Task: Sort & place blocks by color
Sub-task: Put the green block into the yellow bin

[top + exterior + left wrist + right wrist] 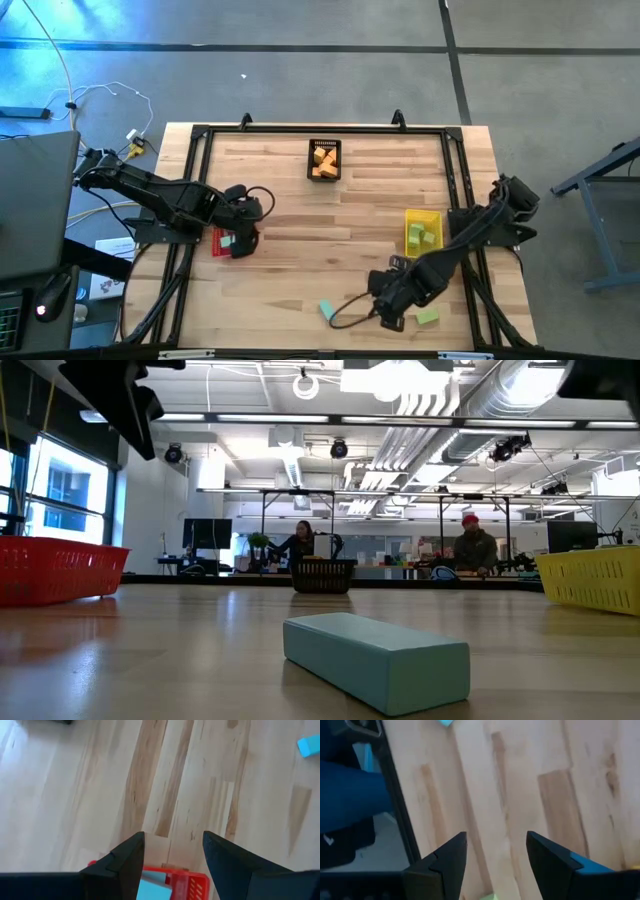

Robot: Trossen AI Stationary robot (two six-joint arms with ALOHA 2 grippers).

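High view: the left pincer (240, 243) is held with fingers apart and empty over the red basket (221, 243), where a teal block (152, 888) is seen. The right pincer (392, 318), fingers likewise apart, is poised between a teal bar (327, 311) and a light green block (427, 316) on the table (300, 210).

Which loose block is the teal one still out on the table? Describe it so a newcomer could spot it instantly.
Start at the yellow mesh basket on the wooden table's right side, then look toward the near edge. The teal rectangular bar lies flat there, left of the right arm's pincer; the loose light green block sits on that pincer's other side.
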